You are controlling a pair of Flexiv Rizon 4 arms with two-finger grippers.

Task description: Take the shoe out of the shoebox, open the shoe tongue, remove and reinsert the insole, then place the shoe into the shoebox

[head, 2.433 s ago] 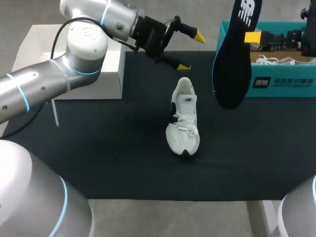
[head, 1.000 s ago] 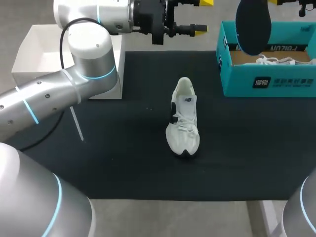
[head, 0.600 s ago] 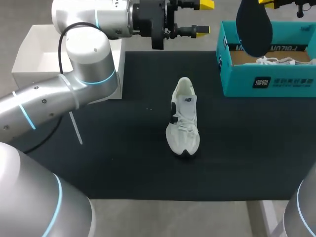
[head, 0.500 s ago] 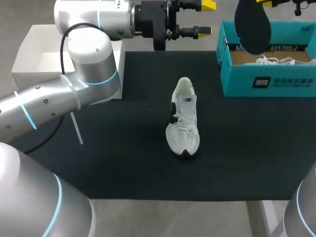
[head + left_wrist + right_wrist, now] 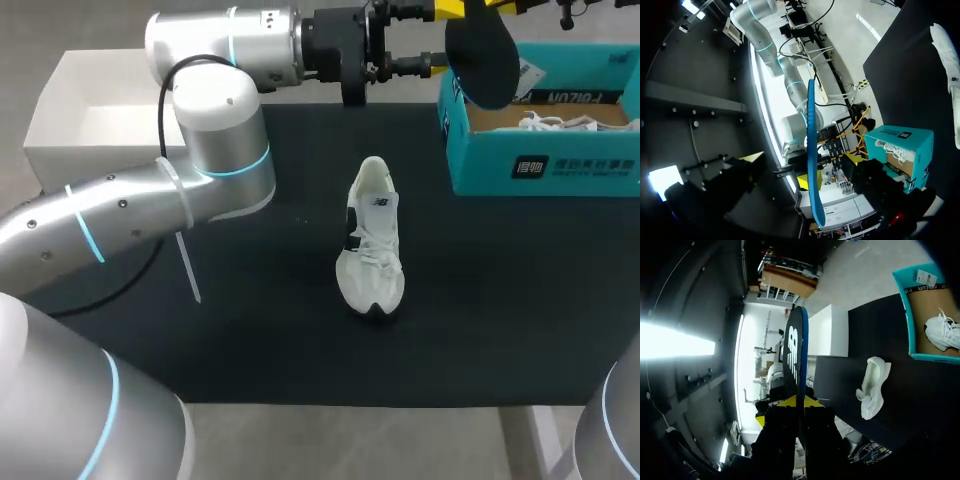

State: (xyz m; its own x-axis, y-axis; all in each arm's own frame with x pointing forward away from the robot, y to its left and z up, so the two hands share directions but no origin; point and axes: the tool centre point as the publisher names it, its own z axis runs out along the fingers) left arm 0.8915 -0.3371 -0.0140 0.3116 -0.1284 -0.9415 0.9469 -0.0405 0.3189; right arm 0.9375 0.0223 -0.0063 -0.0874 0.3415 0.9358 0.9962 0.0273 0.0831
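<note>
Head view: teal shoebox [image 5: 560,170] holds a white laced shoe [image 5: 548,122].

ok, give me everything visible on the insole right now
The insole is out of the white shoe and in the air, hanging lengthwise beside the teal shoebox's left end. It is thin and foam-like, with a dark face bearing a white logo and a blue edge. The right gripper is shut on its middle. It stands edge-on between the left gripper's open fingers; I cannot tell whether they touch it.
</note>
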